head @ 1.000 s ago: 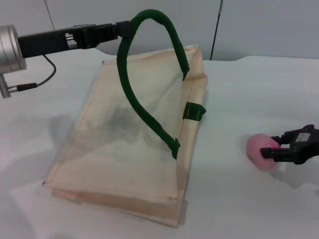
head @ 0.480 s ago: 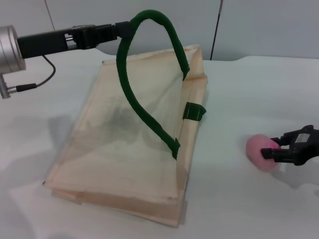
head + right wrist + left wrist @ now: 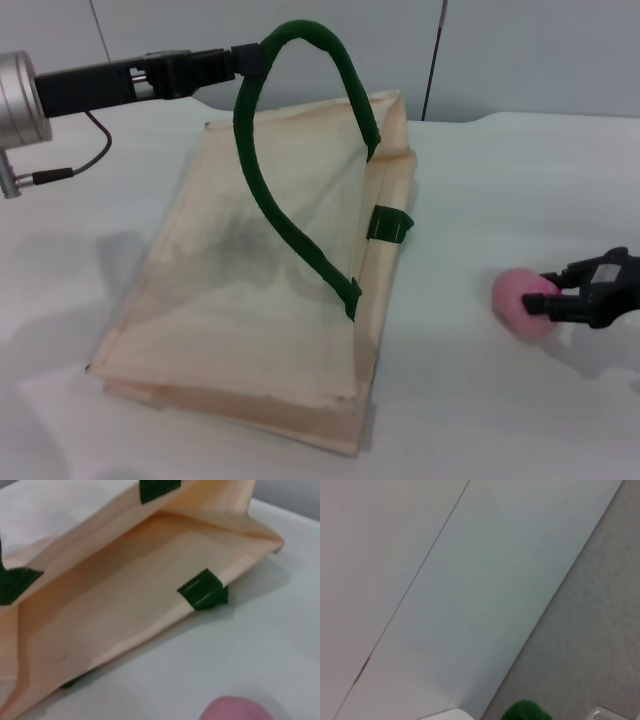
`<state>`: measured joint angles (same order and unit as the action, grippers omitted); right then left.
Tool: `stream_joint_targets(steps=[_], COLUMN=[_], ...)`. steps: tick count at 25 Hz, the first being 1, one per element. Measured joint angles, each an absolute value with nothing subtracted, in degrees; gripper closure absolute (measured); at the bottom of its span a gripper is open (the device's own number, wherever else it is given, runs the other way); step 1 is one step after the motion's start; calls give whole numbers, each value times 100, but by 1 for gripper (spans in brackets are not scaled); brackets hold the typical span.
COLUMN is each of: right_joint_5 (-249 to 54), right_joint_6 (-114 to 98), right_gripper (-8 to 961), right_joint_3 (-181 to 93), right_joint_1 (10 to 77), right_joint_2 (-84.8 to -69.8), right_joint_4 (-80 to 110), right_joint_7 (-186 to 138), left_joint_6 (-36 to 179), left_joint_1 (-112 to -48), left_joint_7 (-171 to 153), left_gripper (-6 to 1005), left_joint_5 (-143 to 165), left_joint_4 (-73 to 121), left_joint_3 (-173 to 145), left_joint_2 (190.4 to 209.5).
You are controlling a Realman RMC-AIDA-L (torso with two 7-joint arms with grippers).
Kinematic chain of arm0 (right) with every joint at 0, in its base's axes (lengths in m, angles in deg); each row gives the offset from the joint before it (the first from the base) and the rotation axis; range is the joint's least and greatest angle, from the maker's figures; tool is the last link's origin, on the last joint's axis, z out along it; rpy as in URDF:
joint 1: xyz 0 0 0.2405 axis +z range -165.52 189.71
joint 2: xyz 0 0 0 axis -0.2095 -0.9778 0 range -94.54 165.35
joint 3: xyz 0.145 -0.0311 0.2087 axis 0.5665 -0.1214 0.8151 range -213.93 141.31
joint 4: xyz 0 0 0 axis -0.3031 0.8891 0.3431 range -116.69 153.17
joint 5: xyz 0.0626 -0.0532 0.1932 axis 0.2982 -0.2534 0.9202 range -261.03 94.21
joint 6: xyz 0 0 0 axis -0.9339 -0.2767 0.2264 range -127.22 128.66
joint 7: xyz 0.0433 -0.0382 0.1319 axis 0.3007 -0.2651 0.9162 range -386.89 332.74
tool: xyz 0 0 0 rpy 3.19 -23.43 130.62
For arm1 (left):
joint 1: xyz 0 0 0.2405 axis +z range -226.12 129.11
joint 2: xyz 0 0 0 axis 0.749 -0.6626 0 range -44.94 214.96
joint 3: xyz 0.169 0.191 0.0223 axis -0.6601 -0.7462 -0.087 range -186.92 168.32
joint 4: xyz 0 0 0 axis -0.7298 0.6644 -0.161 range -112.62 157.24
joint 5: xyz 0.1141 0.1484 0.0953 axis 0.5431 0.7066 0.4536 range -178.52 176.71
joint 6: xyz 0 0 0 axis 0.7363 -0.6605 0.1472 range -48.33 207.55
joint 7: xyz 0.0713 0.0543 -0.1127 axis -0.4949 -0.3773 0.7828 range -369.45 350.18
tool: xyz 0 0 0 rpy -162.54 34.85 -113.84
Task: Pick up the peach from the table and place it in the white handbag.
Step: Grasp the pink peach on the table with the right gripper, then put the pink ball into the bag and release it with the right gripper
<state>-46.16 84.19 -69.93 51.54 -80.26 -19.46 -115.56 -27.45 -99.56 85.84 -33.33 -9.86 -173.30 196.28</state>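
Note:
The peach (image 3: 518,304) is a pale-pink ball resting on the white table (image 3: 470,400) at the right, well clear of the bag. My right gripper (image 3: 548,296) reaches in from the right edge, and its dark fingers are closed against the peach's right side. The peach also shows in the right wrist view (image 3: 235,709). The white handbag (image 3: 260,290) lies in the middle of the table, its mouth facing right (image 3: 125,590). My left gripper (image 3: 243,58) is shut on the upper green handle (image 3: 300,120) and holds it high, lifting the bag's top side.
The second green handle's tab (image 3: 389,224) sticks out at the bag's right edge. My left arm (image 3: 90,85) spans the upper left, with a cable (image 3: 95,150) hanging below it. A grey wall (image 3: 520,50) stands behind the table.
The right gripper and the peach have shifted very slightly to the left and up. The left gripper and the raised handle have not moved.

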Motion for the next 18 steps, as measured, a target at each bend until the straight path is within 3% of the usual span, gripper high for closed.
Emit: stream_joint_targets(steps=[8, 18], right_joint_5=[-3940, -3411], right_joint_6=[8796, 8811], right_gripper=[588, 610], right_joint_3=[-7022, -7348], right_joint_1=[5221, 5994], right_joint_2=[-8025, -8054], right_joint_4=[-2255, -1580], right_joint_7=[-11681, -12126], left_joint_6=[-2821, -2934], left_joint_1=[-9996, -10147], left_joint_7=[8599, 8619], left_gripper=[906, 907], left_joint_5=[-3334, -3399], left_joint_4=[-978, -924], left_joint_3=[-17330, -17331], left_joint_2=[19621, 19619])
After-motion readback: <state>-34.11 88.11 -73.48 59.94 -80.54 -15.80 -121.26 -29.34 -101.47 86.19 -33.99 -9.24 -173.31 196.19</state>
